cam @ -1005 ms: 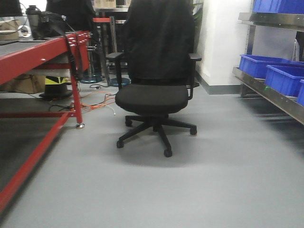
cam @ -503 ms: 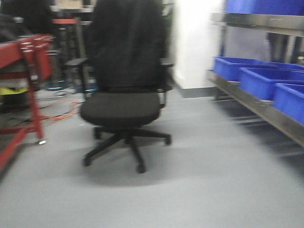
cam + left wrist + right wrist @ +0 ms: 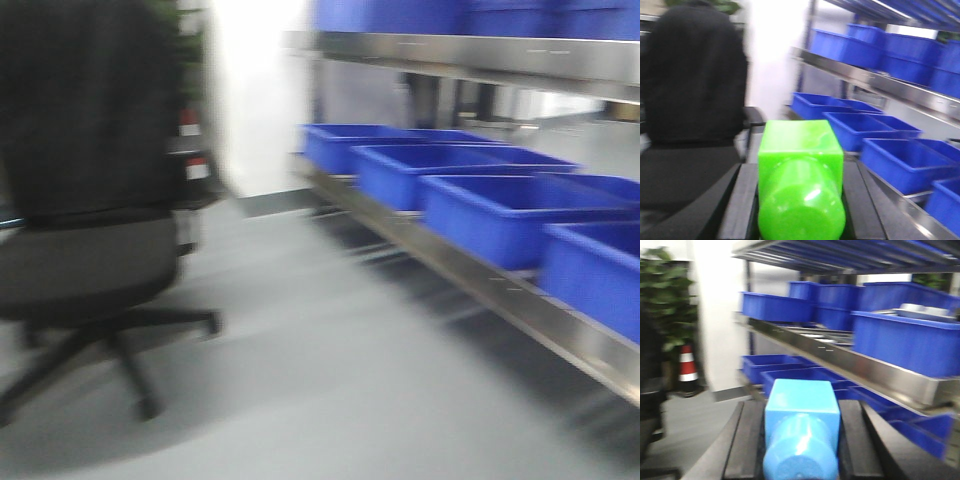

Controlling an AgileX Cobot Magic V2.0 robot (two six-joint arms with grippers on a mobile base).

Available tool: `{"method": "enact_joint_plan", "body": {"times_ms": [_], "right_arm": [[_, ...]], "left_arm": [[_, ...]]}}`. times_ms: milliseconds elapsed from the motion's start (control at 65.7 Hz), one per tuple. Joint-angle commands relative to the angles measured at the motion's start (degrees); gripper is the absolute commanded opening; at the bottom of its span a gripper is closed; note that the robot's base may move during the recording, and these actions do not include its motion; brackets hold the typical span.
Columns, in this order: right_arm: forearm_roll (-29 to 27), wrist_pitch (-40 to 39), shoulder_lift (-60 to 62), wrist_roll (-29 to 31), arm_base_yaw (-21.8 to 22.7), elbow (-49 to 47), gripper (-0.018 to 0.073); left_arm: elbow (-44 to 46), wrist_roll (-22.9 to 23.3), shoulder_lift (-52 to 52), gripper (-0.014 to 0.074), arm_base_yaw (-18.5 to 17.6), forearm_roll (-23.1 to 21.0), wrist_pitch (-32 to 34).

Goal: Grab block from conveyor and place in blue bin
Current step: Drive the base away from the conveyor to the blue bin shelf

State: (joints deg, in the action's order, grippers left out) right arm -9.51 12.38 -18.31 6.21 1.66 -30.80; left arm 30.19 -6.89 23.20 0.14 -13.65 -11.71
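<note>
In the left wrist view a bright green block (image 3: 801, 175), square with a round stud facing the camera, sits clamped between the two black fingers of my left gripper (image 3: 801, 200), which is shut on it. In the right wrist view my right gripper (image 3: 801, 440) is shut on a light blue block (image 3: 801, 425) of the same shape. Several blue bins (image 3: 470, 195) stand in a row on a low steel shelf (image 3: 470, 275) to the right in the front view, and show in both wrist views (image 3: 900, 160) (image 3: 785, 365). The conveyor is out of view. All views are blurred.
A black office chair (image 3: 80, 250) stands on the grey floor (image 3: 330, 380) at the left. More blue bins (image 3: 900, 335) fill the upper shelves of the steel rack. An orange-and-white cone (image 3: 687, 367) and a green plant (image 3: 665, 300) stand by the white wall.
The front view has swung to the right: the red conveyor frame has left the picture, the chair has slid to the left edge, and the rack of blue bins now fills the right side.
</note>
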Motion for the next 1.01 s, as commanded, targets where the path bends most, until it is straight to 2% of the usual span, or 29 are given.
{"method": "enact_joint_plan", "body": {"times_ms": [0, 990], "right_arm": [[0.5, -1.4, 0.2, 0.4, -0.1, 0.1, -0.0162], [0.5, -1.4, 0.2, 0.4, -0.1, 0.1, -0.0162]], "left_arm": [[0.0, 0.0, -0.3, -0.0111, 0.2, -0.2, 1.1], [0.0, 0.0, -0.3, -0.0111, 0.2, -0.2, 1.1]]}}
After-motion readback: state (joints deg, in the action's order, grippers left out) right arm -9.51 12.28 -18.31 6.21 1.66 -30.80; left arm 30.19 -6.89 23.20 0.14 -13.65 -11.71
